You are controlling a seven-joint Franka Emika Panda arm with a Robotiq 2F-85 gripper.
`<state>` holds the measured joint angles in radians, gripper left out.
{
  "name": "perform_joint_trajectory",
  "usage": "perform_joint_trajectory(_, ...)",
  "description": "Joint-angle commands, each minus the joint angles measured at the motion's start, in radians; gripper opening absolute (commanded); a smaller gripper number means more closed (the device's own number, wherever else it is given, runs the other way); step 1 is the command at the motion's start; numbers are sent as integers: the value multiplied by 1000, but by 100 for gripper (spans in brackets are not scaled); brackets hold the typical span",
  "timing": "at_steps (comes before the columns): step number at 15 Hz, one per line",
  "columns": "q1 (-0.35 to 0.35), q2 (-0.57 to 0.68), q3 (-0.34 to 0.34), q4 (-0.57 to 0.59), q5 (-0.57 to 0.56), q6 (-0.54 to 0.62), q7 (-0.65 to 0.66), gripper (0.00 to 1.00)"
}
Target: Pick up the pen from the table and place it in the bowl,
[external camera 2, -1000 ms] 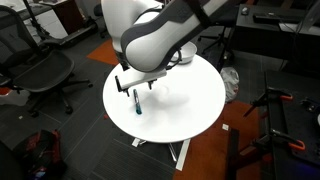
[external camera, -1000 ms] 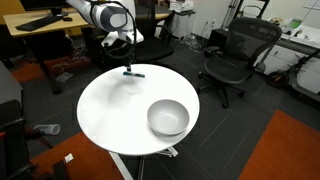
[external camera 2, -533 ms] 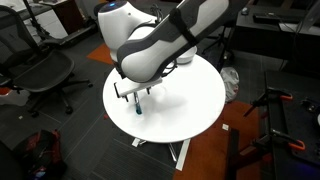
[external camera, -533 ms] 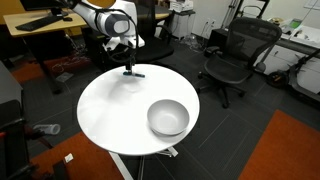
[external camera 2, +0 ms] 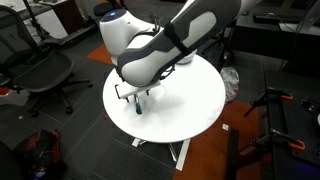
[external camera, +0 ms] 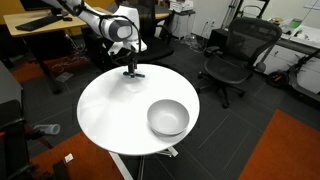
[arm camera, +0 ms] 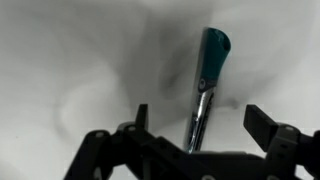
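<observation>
One second was enough for the gripper (external camera: 130,67) to drop from a clear hover to the level of the pen (external camera: 135,74). In both exterior views the arm had lowered step by step over the same spot, with no sideways drift. The pen had not moved. It lay flat on the table (external camera: 105,115), close to the edge of the round top nearest the arm's base. The bowl (external camera: 168,118) stood well apart from it, near the opposite edge, upright and empty as far as could be seen.

In the wrist view the jaws were spread wide, with one finger (arm camera: 141,117) on each side of the pen (arm camera: 207,80) and a gap left on both sides. The pen's teal end pointed away from the camera and its metal part ran back between the fingers. Nothing was gripped yet.

By my judgement the approach was finished and the closing squeeze was the step in hand. The pen was thin and low, so the fingertips probably needed to be nearly on the tabletop, or it could slip out or roll aside. The lift and the carry across to the bowl were both still undone.
</observation>
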<state>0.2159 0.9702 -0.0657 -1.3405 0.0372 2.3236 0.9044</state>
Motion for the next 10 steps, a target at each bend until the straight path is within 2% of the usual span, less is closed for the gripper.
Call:
perform_joint_trajectory(1,4,31,-16,54,-6,-26,5,68)
perform_joint_trajectory(8,-1,52,-17,83,-3,-30,0,12)
perform_joint_trajectory(10,-4,52,-13,85,1,-30,-5,1)
